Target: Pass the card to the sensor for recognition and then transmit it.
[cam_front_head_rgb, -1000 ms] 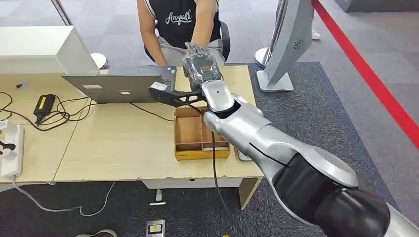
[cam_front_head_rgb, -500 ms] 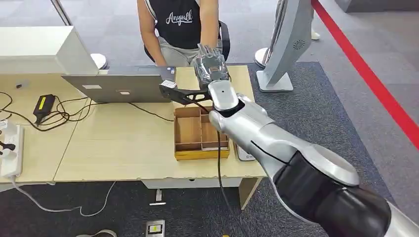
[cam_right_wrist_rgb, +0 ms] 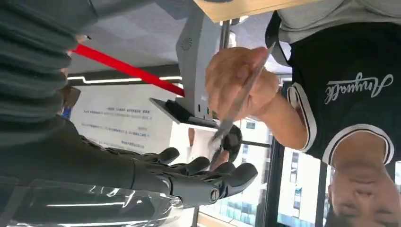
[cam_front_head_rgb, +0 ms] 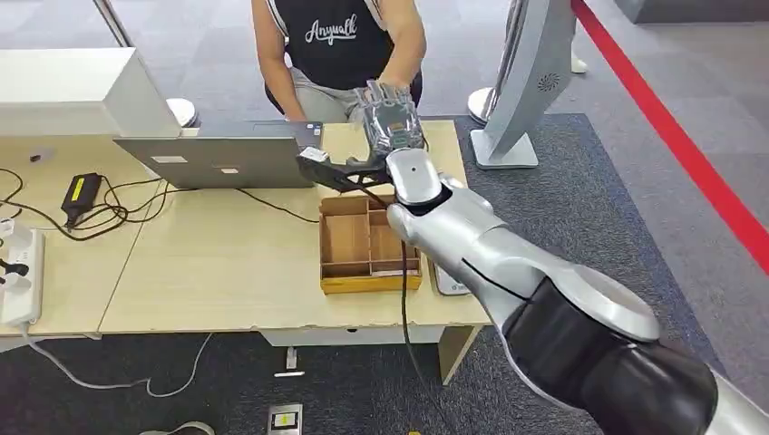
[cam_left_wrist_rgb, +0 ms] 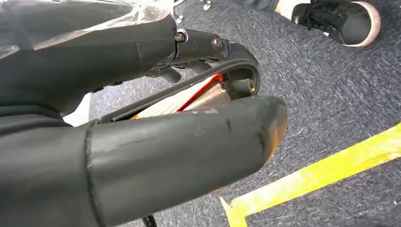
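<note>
Our right robot hand [cam_front_head_rgb: 392, 116] reaches over the tabletop [cam_front_head_rgb: 227, 263], open near the thin grey card [cam_right_wrist_rgb: 241, 92] held edge-on by a person's hand [cam_right_wrist_rgb: 239, 80]; our left robot hand [cam_left_wrist_rgb: 142, 142] grips a red-edged object [cam_left_wrist_rgb: 189, 94].

Head view looks down and forward from high over the pale wooden table [cam_front_head_rgb: 227, 263]. Left wrist view sits close behind its hand, facing dark grey carpet [cam_left_wrist_rgb: 331, 85]. Right wrist view, upside down, faces the seated person in black sleeveless top [cam_right_wrist_rgb: 340, 80], shared with head view.
</note>
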Robot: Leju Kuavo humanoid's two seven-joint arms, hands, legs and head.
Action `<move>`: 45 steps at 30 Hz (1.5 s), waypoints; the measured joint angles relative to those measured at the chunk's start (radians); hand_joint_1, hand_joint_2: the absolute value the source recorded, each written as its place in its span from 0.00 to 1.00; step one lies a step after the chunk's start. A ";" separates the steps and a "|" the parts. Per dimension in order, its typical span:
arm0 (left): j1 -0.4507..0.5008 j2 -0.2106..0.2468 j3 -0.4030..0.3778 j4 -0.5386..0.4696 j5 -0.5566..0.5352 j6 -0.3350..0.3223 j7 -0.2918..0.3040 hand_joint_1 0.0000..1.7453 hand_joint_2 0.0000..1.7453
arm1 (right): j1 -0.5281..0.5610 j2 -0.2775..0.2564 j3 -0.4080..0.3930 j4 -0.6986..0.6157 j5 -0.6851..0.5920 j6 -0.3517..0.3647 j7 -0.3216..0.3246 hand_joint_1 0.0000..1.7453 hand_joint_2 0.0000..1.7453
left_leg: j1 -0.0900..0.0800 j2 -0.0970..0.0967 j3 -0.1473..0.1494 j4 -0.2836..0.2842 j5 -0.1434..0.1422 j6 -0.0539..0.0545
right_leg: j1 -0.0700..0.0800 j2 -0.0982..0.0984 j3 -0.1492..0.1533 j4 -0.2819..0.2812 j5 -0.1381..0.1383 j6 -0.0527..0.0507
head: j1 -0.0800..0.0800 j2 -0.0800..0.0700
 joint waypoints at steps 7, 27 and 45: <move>0.001 0.000 0.001 0.000 0.006 0.002 0.001 0.00 0.00 | 0.000 -0.006 -0.009 -0.002 -0.071 -0.055 -0.049 0.00 0.00 | 0.000 0.000 0.000 0.000 0.000 0.000 | 0.000 0.000 0.000 0.000 0.000 0.000 | 0.000 0.000; 0.009 0.000 0.049 0.001 0.040 0.006 -0.011 0.00 0.00 | 0.366 -0.226 -0.207 -0.640 -0.729 -0.132 -0.365 0.00 1.00 | 0.000 0.000 0.000 0.000 0.000 0.000 | 0.000 0.000 0.000 -0.002 0.000 0.000 | -0.001 0.000; 0.009 0.000 0.068 0.001 0.049 0.008 -0.021 0.00 0.00 | 0.637 -0.419 -0.263 -1.147 -0.592 -0.099 -0.287 0.00 1.00 | 0.000 0.001 0.000 0.000 0.000 0.000 | 0.000 0.001 0.000 -0.001 0.001 0.000 | 0.000 0.000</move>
